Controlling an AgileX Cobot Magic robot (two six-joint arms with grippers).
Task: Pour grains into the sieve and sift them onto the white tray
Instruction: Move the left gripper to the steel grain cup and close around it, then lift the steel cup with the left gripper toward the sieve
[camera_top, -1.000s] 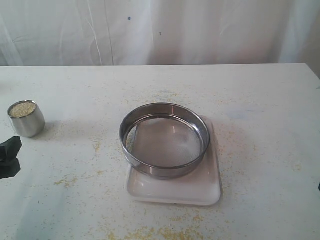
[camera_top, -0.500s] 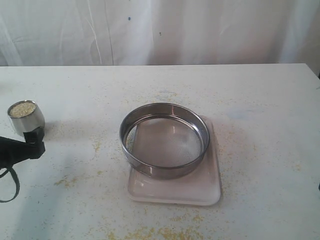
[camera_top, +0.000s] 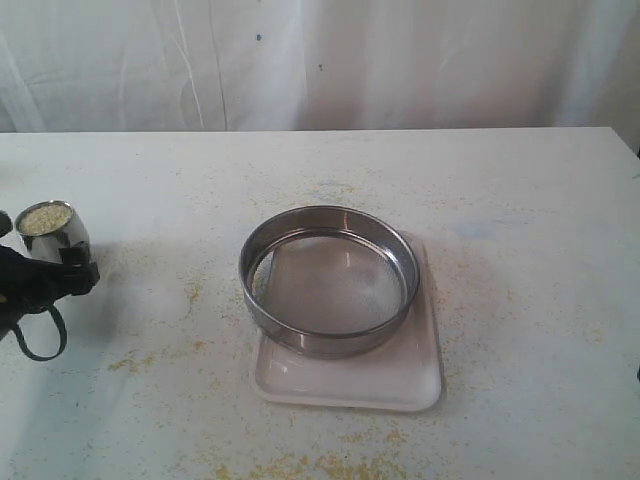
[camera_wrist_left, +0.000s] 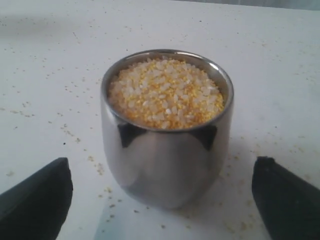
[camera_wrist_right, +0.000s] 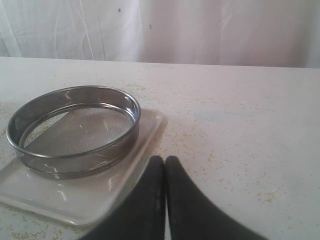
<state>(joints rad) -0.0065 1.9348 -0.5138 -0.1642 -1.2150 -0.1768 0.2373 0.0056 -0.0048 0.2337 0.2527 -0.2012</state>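
A small steel cup (camera_top: 52, 232) full of yellow and whitish grains (camera_top: 44, 217) stands at the table's far left. My left gripper (camera_top: 45, 270) is open around it; in the left wrist view the cup (camera_wrist_left: 167, 150) with its grains (camera_wrist_left: 166, 92) sits between the two black fingertips (camera_wrist_left: 37, 200), apart from both. The wide steel sieve (camera_top: 328, 278) rests on the white tray (camera_top: 350, 375) in the middle. In the right wrist view my right gripper (camera_wrist_right: 165, 162) is shut on nothing, beside the tray (camera_wrist_right: 75, 197) and sieve (camera_wrist_right: 75, 130). It does not show in the exterior view.
Loose yellow grains (camera_top: 290, 465) are scattered over the white table (camera_top: 520, 200), thickest near the front edge and left of the tray. A white curtain (camera_top: 320, 60) hangs behind the table's far edge.
My left gripper has come in from the left edge and moved up to the cup, its fingers now on either side of it. The sieve, tray and cup have stayed put.
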